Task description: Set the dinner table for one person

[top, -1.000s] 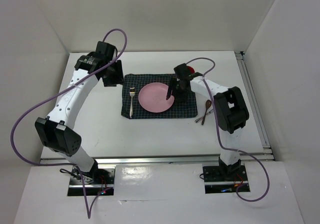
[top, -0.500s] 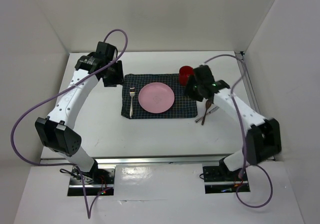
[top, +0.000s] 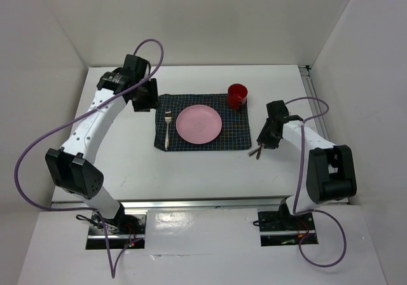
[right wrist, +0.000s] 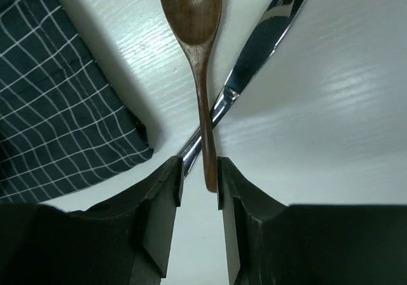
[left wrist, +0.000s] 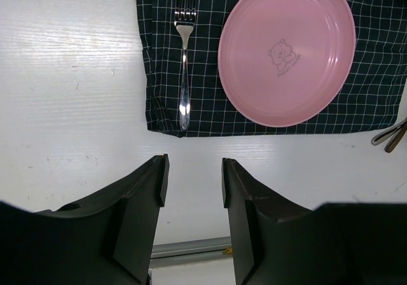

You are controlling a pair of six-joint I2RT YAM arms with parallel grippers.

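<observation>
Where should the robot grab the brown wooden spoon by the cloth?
By the thin handle end, coming straight down from above with a finger on each side. The wooden spoon lies flat on the dinner table, crossing the knife, and its bowl is wide. The right gripper straddles that end, open.

Your dinner table: large flat matte-white rectangle, metal rails on near and right edges; left edge unclear from above.
</observation>
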